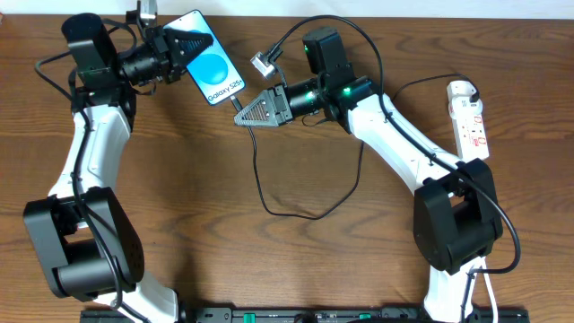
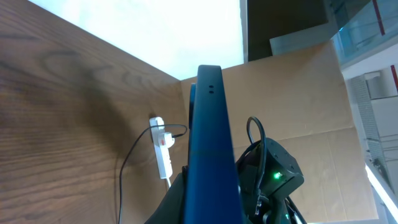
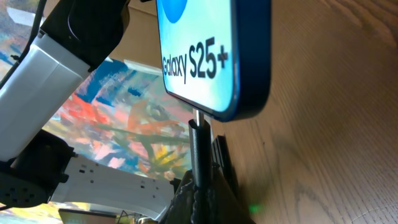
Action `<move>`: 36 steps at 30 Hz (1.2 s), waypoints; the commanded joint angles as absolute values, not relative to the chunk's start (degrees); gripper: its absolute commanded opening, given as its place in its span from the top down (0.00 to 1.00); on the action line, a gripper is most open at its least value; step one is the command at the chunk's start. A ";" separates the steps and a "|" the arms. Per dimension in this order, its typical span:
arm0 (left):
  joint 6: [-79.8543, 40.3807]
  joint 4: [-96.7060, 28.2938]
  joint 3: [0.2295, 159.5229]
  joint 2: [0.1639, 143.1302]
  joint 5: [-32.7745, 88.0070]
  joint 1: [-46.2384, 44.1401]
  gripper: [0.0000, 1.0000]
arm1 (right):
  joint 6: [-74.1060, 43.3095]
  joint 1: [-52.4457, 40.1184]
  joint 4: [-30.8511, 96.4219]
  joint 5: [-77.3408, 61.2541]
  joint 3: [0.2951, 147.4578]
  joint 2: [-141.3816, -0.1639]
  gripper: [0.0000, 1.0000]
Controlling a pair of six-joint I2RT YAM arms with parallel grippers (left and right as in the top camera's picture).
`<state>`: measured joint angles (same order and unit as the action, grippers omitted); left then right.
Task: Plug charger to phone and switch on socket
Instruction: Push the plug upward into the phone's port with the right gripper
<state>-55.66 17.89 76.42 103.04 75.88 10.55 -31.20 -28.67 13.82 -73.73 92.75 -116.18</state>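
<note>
The phone (image 1: pixel 212 68), blue screen reading "Galaxy S25+", is held off the table at the back left by my left gripper (image 1: pixel 182 45), which is shut on its upper end. The left wrist view shows the phone edge-on (image 2: pixel 210 155). My right gripper (image 1: pixel 247 114) is shut on the charger's plug tip (image 3: pixel 198 146), which meets the phone's bottom edge (image 3: pixel 214 56). The black charger cable (image 1: pixel 296 212) loops over the table toward the socket (image 1: pixel 470 118), a white power strip at the far right, also small in the left wrist view (image 2: pixel 161 146).
A small grey wrist camera sits behind the right gripper. The right arm (image 1: pixel 395 135) crosses the table's right half. The socket's white cord runs down by the right arm's base (image 1: pixel 457 224).
</note>
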 commanded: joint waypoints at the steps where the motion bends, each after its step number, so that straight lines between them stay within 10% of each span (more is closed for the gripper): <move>1: -55.72 18.39 77.14 102.24 75.70 9.78 0.93 | -31.24 -28.60 13.47 -74.52 93.30 -115.39 0.99; 36: -53.58 18.33 77.14 102.24 77.52 8.99 0.93 | -32.38 -28.56 11.42 -73.60 93.30 -115.39 0.91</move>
